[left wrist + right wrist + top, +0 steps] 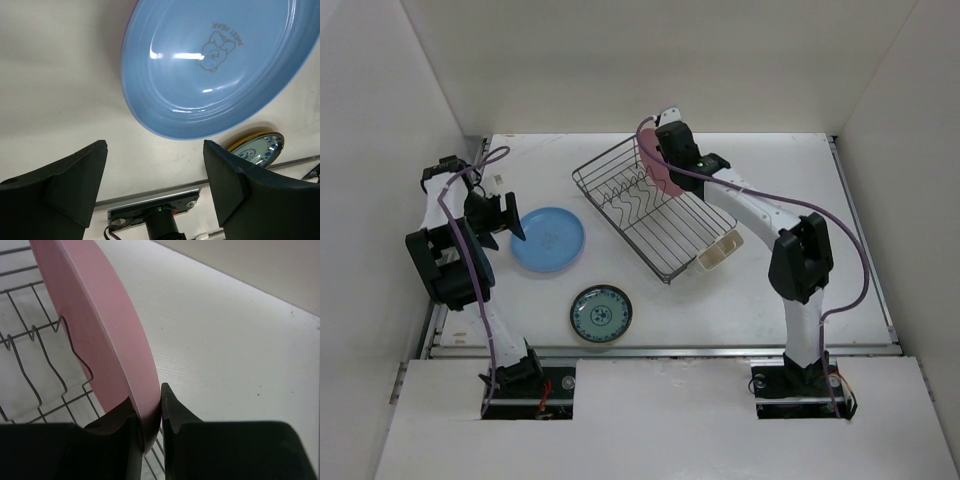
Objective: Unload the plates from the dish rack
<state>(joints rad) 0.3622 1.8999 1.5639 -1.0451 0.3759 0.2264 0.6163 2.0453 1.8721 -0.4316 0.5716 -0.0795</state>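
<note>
The grey wire dish rack (665, 225) sits mid-table. A pink plate (657, 170) stands on edge at its far end. My right gripper (667, 150) is shut on the rim of the pink plate (100, 325), one finger on each face (150, 412), above the rack wires (30, 350). A light blue plate (548, 239) lies flat on the table left of the rack; the left wrist view (215, 65) shows a thin lavender edge under it. A small teal-patterned plate (601, 313) lies nearer me and also shows in the left wrist view (257, 147). My left gripper (510, 222) is open and empty (155, 155), just left of the blue plate.
A cream cutlery cup (720, 250) hangs on the rack's near right end. White walls close in the table on the left, back and right. The table's metal front rail (660, 350) runs just in front of the arm bases.
</note>
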